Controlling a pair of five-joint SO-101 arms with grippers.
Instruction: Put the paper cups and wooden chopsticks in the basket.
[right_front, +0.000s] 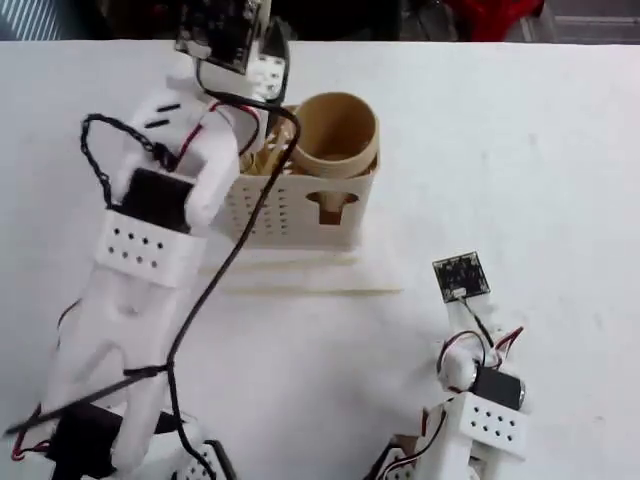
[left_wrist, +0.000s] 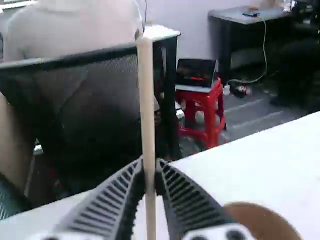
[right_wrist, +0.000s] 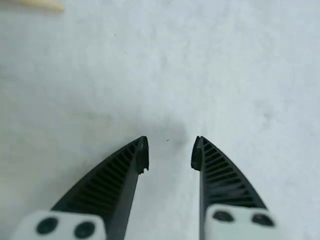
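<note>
Okay, high view: white table (right_front: 540, 150), white perforated basket (right_front: 300, 212) near the middle back. One cup (right_front: 335, 130) stands upright in the basket's right part. Tan stuff next to it is half hidden by the arm, looks like more sticks. Left arm (right_front: 150, 210) hangs over the basket's left part and blocks that side. Its black cable (right_front: 262, 195) drapes across the basket's front wall. A loose stick (right_front: 320, 290) lies flat on the table just in front of the basket, parallel to the front wall. Right arm (right_front: 480, 410) sits low, well apart from the basket, wrist over bare table.

Left wrist view: left gripper (left_wrist: 149, 167) is clamped on a stick (left_wrist: 146, 100). The stick stands upright between the fingers and pokes well past the tips. A brown cup rim shows just beside one finger. Table edge beyond, then a dark mesh chair (left_wrist: 75, 100) and a red stool (left_wrist: 202, 107) in the room.

Right wrist view: right gripper (right_wrist: 170, 152) is spread apart with a clear gap, holding nothing, over bare table. The loose stick's end (right_wrist: 42, 5) lies well away from the tips.
</note>
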